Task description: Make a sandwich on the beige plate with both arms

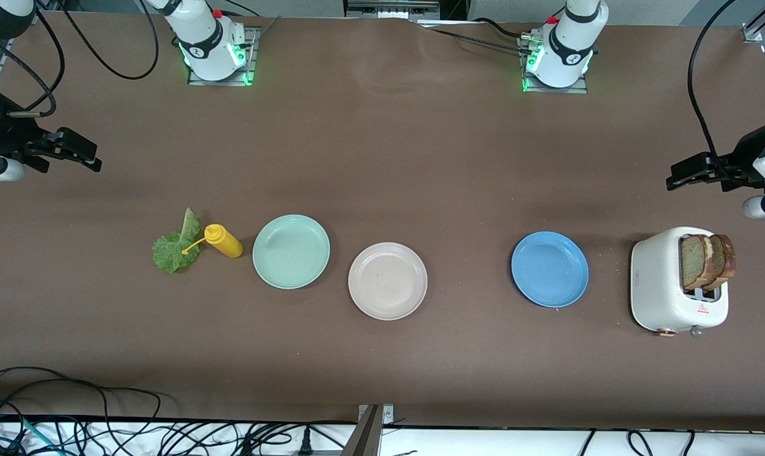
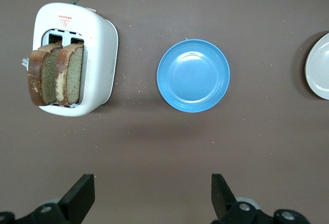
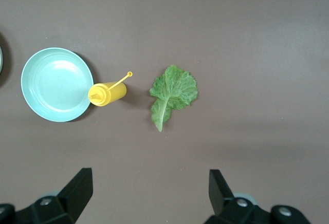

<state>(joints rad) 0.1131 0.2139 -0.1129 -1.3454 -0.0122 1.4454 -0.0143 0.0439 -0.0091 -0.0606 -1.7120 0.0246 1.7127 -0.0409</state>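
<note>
The beige plate point(image 1: 387, 280) lies bare at the table's middle; its edge shows in the left wrist view point(image 2: 320, 66). Two bread slices point(image 1: 707, 260) stand in the white toaster point(image 1: 664, 291) at the left arm's end, also in the left wrist view point(image 2: 55, 73). The lettuce leaf point(image 1: 176, 247) lies on the table at the right arm's end, also in the right wrist view point(image 3: 171, 93). My left gripper point(image 1: 689, 175) is open and empty, up over bare table by the toaster point(image 2: 152, 198). My right gripper point(image 1: 72, 152) point(image 3: 151, 196) is open and empty, up over bare table by the lettuce.
A yellow squeeze bottle point(image 1: 223, 240) lies beside the lettuce, its nozzle over the leaf. A mint-green plate point(image 1: 291, 251) sits between the bottle and the beige plate. A blue plate point(image 1: 550, 268) sits between the beige plate and the toaster. Cables run along the table's front edge.
</note>
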